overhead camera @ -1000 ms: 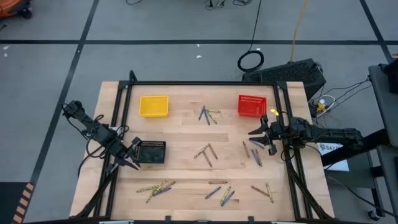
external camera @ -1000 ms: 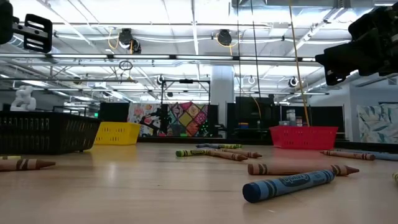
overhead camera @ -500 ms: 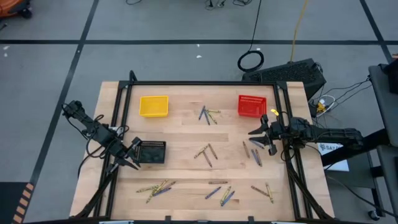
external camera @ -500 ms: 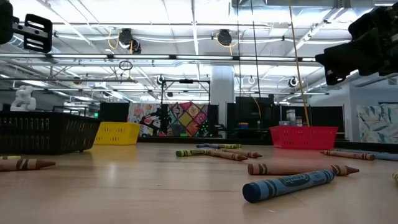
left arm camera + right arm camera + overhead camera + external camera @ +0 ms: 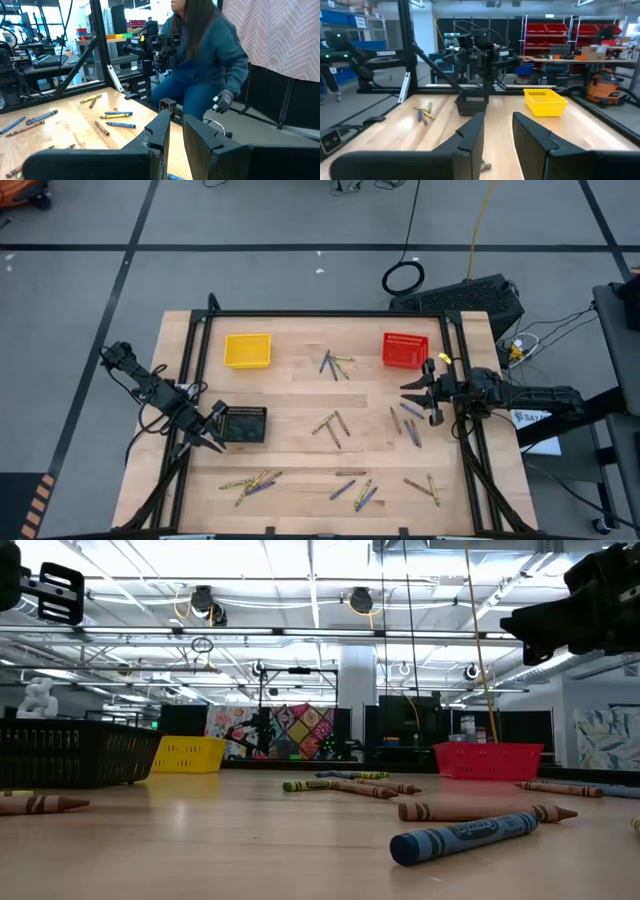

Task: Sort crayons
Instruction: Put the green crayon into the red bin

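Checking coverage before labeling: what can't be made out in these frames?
- Black basket contents: mesh wall blocks the low view, too small in the high view.
- Red basket inside: hidden by its wall in the low view.
- Crayons wrapper text: too small in the high view.
- Person's head: cut off in the left wrist view.

The middle of the table [image 5: 300,395] is mostly bare wood, broken only by small crayon clusters [image 5: 329,426], so a gripper could pass freely between the yellow basket [image 5: 247,350] and red basket [image 5: 404,350] at the far edge. The black basket [image 5: 243,424] blocks the left gripper [image 5: 212,432], apparently just beside it. The right gripper [image 5: 418,397] hangs above the wood near the red basket, crayons [image 5: 411,429] scattered close by.
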Robot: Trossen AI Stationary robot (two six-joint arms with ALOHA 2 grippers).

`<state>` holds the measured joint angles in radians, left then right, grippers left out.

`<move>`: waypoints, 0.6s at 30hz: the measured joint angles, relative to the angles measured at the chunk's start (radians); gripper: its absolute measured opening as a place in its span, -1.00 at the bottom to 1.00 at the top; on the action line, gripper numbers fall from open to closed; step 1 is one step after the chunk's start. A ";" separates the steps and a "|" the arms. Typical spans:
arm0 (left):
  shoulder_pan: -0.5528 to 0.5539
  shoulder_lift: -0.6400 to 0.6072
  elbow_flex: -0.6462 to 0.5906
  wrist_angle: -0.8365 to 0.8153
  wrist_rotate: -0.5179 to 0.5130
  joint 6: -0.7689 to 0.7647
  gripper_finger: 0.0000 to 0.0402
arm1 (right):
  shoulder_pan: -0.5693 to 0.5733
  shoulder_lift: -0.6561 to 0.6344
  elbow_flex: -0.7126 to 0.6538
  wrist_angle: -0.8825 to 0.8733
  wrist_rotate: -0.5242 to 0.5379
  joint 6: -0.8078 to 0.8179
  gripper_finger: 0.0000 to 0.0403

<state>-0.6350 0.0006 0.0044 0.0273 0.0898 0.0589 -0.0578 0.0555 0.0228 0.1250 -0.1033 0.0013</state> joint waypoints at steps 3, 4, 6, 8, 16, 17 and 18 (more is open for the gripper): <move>0.000 0.000 0.000 0.000 0.000 0.000 -0.71 | 0.000 0.000 0.000 0.001 -0.001 -0.055 -0.55; 0.000 0.000 0.000 0.000 0.000 0.000 -0.71 | 0.000 0.000 0.000 -0.001 -0.001 -0.065 -0.55; 0.000 0.000 0.000 0.000 0.000 0.000 -0.71 | 0.000 0.000 0.000 -0.016 -0.001 -0.075 -0.55; 0.000 0.000 0.000 0.000 0.000 0.000 -0.71 | 0.000 0.000 0.000 -0.032 -0.001 -0.075 -0.55; 0.000 0.000 0.000 0.000 0.000 0.000 -0.71 | 0.000 0.000 0.000 -0.057 0.022 0.005 -0.55; 0.000 0.000 0.000 0.000 0.000 0.000 -0.71 | 0.000 0.000 0.000 -0.056 0.023 0.005 -0.55; 0.000 0.000 0.000 0.000 0.000 0.000 -0.71 | 0.000 0.000 0.000 -0.053 0.024 0.000 -0.55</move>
<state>-0.6353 0.0006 0.0044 0.0271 0.0898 0.0589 -0.0574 0.0558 0.0229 0.0720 -0.0797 0.0018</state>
